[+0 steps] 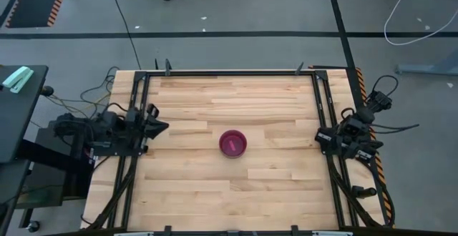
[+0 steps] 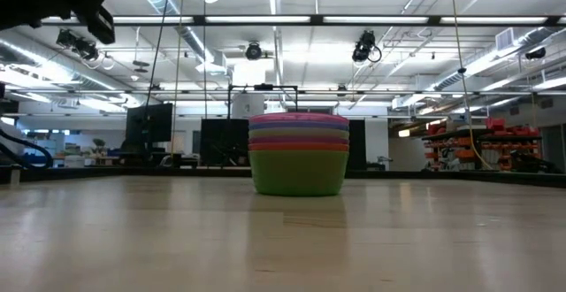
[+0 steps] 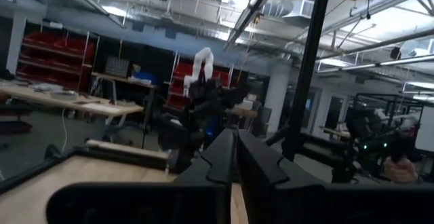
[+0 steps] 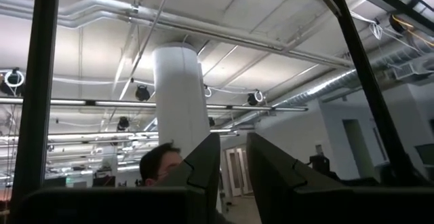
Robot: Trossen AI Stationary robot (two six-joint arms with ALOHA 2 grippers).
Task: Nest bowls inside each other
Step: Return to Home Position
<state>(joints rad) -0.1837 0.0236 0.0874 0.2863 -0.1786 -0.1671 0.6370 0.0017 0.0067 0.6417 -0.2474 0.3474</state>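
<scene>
The bowls sit nested in one stack (image 1: 233, 143) near the middle of the table. In the low view the stack (image 2: 298, 155) rests on the wood by the base of the green bowl (image 2: 298, 175), with several coloured rims above it. The magenta-pink bowl (image 1: 233, 142) is on top. My left gripper (image 1: 163, 127) waits at the table's left edge, apart from the stack; its fingers (image 3: 235, 149) are shut on nothing. My right gripper (image 1: 320, 137) waits at the right edge, its fingers (image 4: 234, 149) a narrow gap apart.
Black frame rails (image 1: 229, 72) run along the table's edges. Bare wood (image 1: 272, 193) lies all around the stack. A person's head (image 4: 159, 163) shows in the room beyond the table in the right wrist view.
</scene>
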